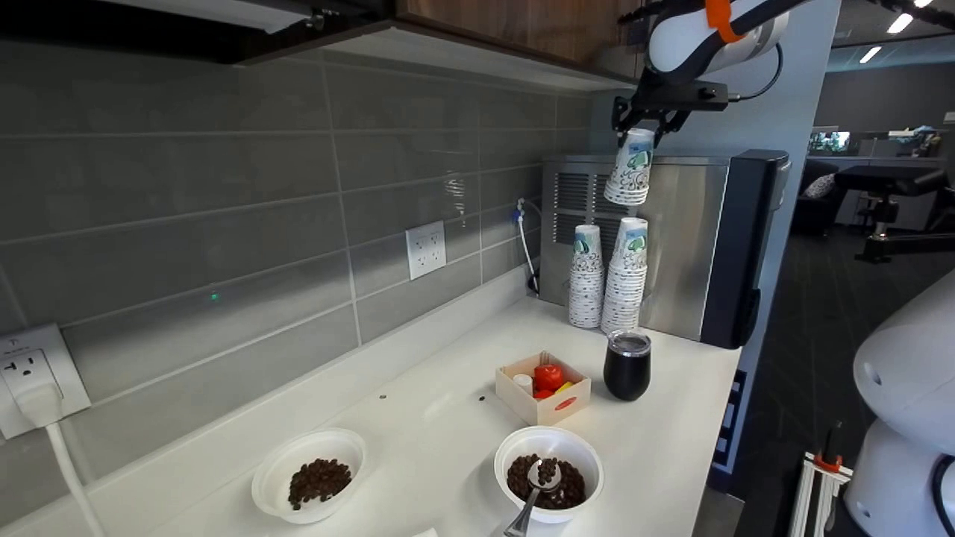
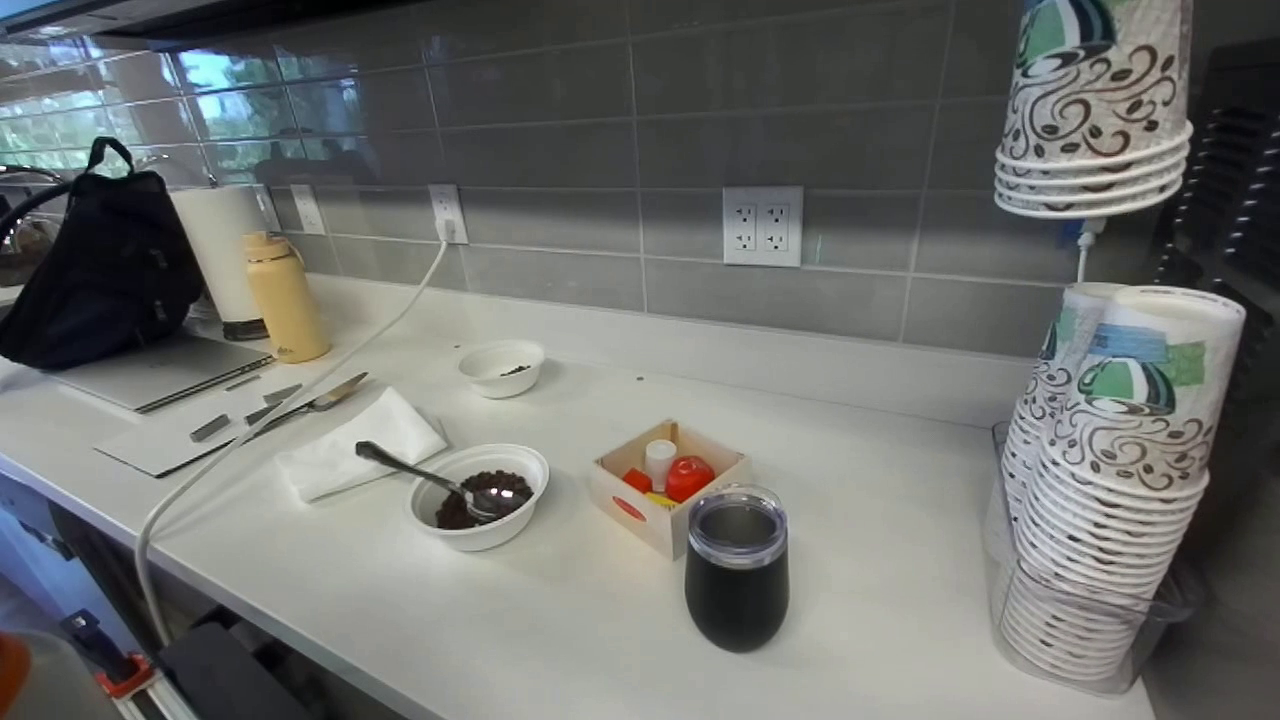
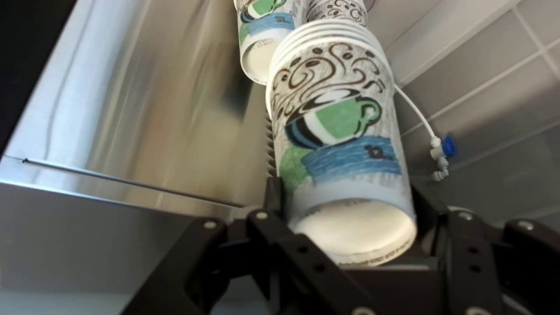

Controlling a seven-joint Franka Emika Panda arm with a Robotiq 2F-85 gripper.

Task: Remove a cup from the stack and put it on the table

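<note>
Cups (image 3: 337,127), perhaps four nested, rims down; pincer (image 1: 639,137) clamped on them above stacks (image 1: 625,280).

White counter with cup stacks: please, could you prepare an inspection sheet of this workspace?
Surface: glossy white counter; two small dark specks, unidentified.
Job's things: patterned white paper cups, several nested, held aloft rims down; two inverted stacks below.
Clutter: rounded black lidded tumbler, open pale wooden box, two round white bowls with dark brown pellets.
Gripper: jaws shut on the held cups.
Cables: white cable from white wall outlet crosses counter.
Surroundings: grey tiled wall, boxy steel machine.
</note>
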